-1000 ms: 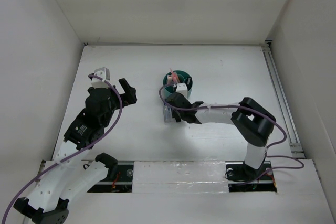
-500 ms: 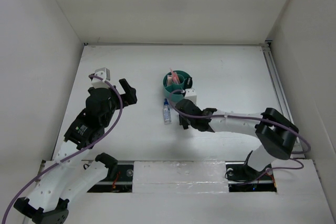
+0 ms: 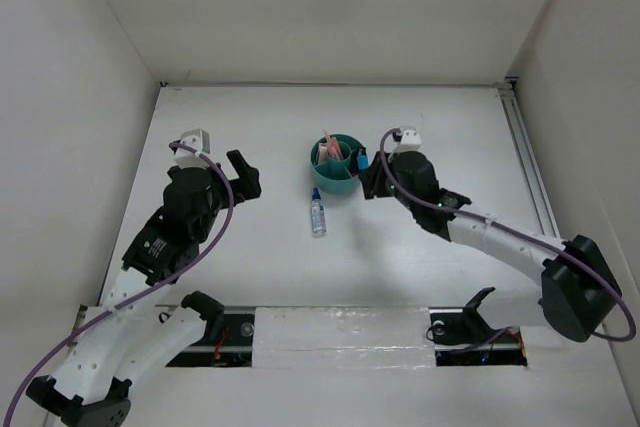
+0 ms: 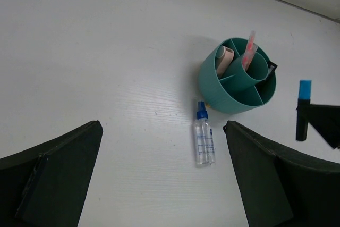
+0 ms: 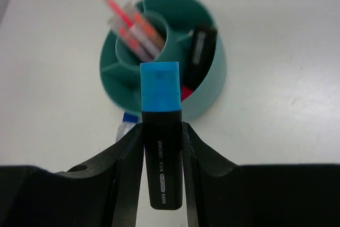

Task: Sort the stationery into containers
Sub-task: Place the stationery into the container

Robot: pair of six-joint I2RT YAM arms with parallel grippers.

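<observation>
The left arm (image 3: 150,247) rises from the lower left corner of the overhead view and bends up toward the left centre, its wrist angled to the upper right. The left gripper (image 3: 243,174) has its jaws spread wide with nothing between them. The right arm (image 3: 500,242) stretches from the lower right, low and long, up to the centre. The right gripper (image 3: 368,182) points left, its two fingers clamped on the black body of a marker (image 5: 161,131) held upright, cap up.

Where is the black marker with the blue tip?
The marker is clamped in the right gripper, just right of the teal organizer in the top view.
</observation>
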